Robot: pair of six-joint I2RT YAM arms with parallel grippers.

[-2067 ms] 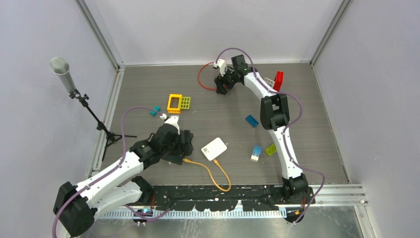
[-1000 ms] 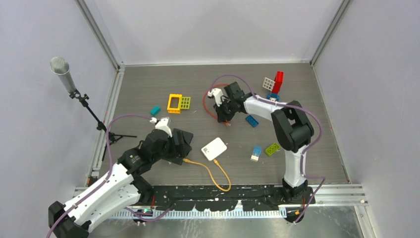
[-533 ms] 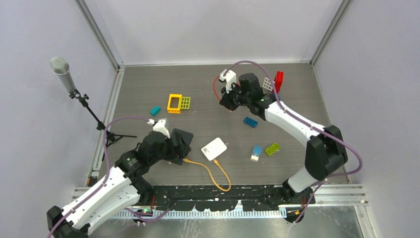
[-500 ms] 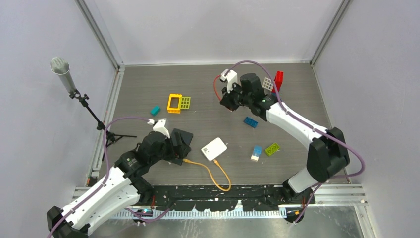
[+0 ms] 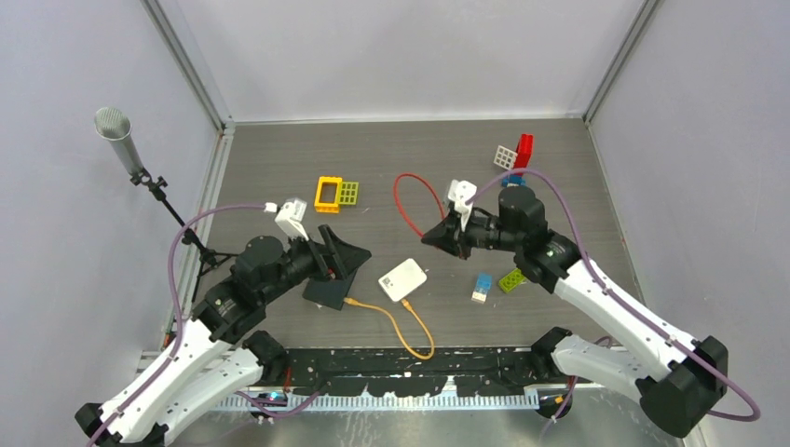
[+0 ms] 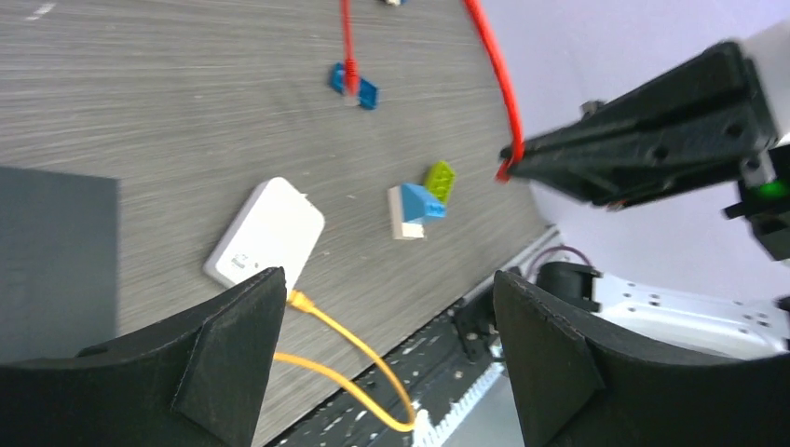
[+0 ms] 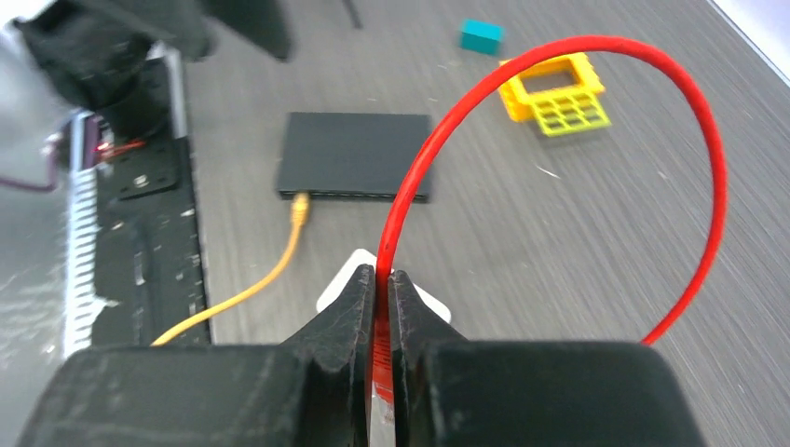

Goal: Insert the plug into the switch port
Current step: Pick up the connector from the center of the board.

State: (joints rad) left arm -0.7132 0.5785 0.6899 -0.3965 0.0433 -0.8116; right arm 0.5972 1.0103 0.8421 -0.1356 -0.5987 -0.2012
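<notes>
**While the red cable (image 7: 596, 40) hangs pinched, the switch (image 7: 354, 154) waits**

Because its jaws are clamped tight on the red cable, the right gripper (image 7: 382, 279) carries it looped in the air, facing the black switch but well apart from it. The left gripper (image 6: 387, 289) hovers by the switch, spread wide and empty, probably to steady it. An orange cable (image 7: 251, 284) already fills one port.
</notes>
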